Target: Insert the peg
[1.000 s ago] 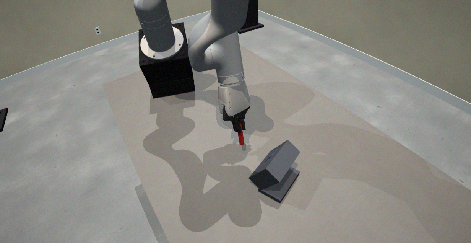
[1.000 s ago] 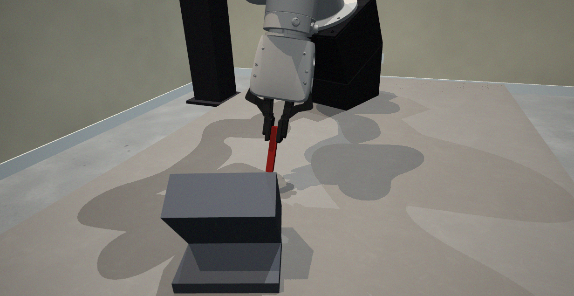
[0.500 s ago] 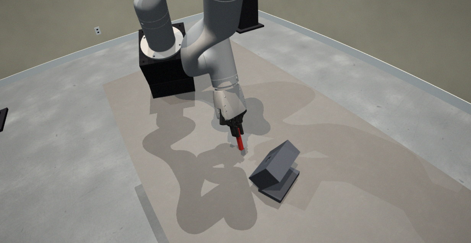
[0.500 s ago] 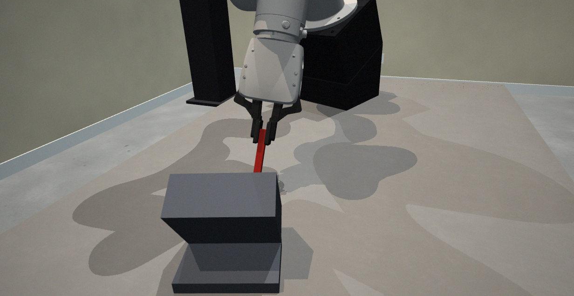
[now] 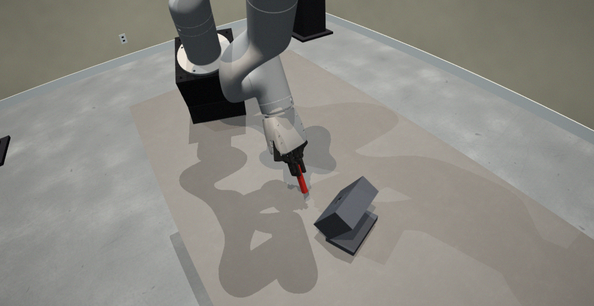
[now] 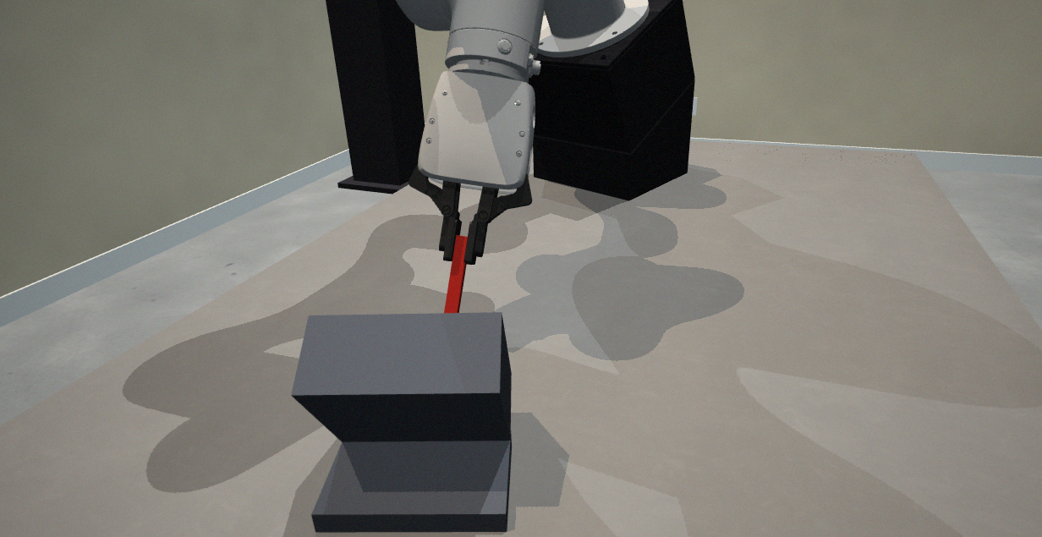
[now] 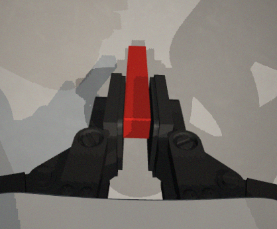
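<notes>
- The pincer (image 6: 462, 249) is clamped on the upper end of a red peg (image 6: 457, 282), one black finger (image 7: 114, 108) pressed to each long side of it.
- In the wrist view the peg (image 7: 137, 90) runs straight out between the fingers, and most of its length sticks out past their tips.
- The peg (image 5: 302, 182) hangs in the air, tilted, with its free end pointing down and toward the dark grey block (image 5: 346, 209).
- From the top view the peg's free end is near the block but apart from it, with a strip of tan mat (image 5: 232, 270) showing between the two.
- From the exterior view the peg's lower end disappears behind the block's top edge (image 6: 399, 352), so how close it is cannot be told there.
- The block has a sloped upper face with a small dark hole (image 5: 340, 198) in it, seen only in the top view; nothing is in the hole.
- The block stands on a flat grey base plate (image 6: 342, 517) that lies on the mat.
- The grey arm (image 5: 265, 46) bends down from a black pedestal (image 5: 195, 96) at the far side of the mat, with the pale wrist housing (image 6: 474, 132) tilted toward the block.
- A tall black cabinet (image 6: 375, 81) stands behind, by the wall.
</notes>
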Controlling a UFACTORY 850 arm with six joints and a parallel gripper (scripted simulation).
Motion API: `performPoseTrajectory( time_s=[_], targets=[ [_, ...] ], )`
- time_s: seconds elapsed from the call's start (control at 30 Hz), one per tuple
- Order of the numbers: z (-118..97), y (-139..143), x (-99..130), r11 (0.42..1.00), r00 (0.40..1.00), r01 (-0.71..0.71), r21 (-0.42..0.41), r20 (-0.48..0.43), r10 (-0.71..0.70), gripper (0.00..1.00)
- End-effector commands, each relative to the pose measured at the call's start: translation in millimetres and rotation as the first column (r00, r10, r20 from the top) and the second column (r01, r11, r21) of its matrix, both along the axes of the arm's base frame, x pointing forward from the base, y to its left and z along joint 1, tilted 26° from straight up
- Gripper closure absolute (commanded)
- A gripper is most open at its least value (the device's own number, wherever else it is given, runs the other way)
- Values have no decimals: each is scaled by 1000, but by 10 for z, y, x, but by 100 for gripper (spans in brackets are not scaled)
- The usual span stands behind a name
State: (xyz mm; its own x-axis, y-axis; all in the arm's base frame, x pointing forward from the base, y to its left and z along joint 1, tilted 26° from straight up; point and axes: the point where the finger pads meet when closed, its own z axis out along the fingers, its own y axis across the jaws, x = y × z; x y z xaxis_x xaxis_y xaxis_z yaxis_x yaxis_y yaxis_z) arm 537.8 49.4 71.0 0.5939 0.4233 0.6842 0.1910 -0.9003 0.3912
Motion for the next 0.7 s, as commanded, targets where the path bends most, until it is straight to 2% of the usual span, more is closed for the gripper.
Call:
performPoseTrajectory(
  time_s=[0.0, 0.67],
  targets=[
    [15, -11, 12, 1000, 1000, -11, 1, 13, 11, 100],
    [119, -82, 56, 995, 988, -100, 16, 118, 97, 100]
  ],
)
